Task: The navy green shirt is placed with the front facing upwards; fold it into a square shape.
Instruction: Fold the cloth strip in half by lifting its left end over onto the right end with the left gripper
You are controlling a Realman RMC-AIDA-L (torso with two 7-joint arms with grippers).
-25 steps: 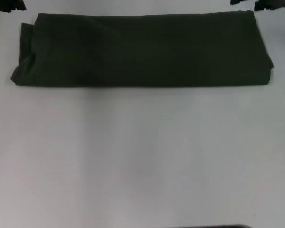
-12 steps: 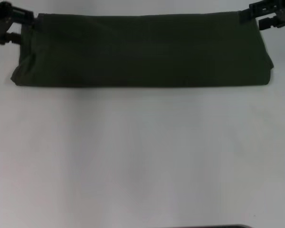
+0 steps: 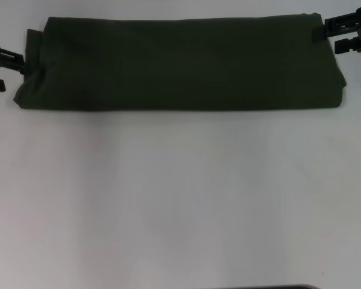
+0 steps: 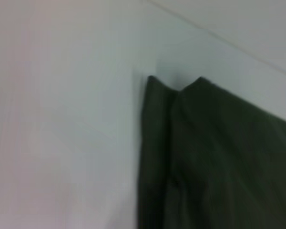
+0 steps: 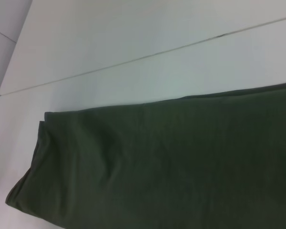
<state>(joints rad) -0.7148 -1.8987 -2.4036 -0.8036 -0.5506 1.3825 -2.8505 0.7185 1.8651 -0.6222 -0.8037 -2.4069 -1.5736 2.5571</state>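
The navy green shirt (image 3: 180, 63) lies folded into a long flat band across the far part of the white table (image 3: 180, 198); no lettering or label shows. My left gripper (image 3: 11, 73) is at the band's left end, open, fingers beside the cloth edge and holding nothing. My right gripper (image 3: 328, 39) is at the far right corner, open, fingertips at the fabric's edge. The left wrist view has the shirt's layered corner (image 4: 219, 162) on the table. Most of the band (image 5: 171, 167) fills the right wrist view.
Bare white table stretches from the shirt toward me. A dark strip (image 3: 265, 287) shows at the near edge. A seam (image 5: 157, 52) runs across the table beyond the shirt.
Both grippers came in from the far corners: the left one moved down along the shirt's left end, the right one settled at the far right corner. The shirt has not moved.
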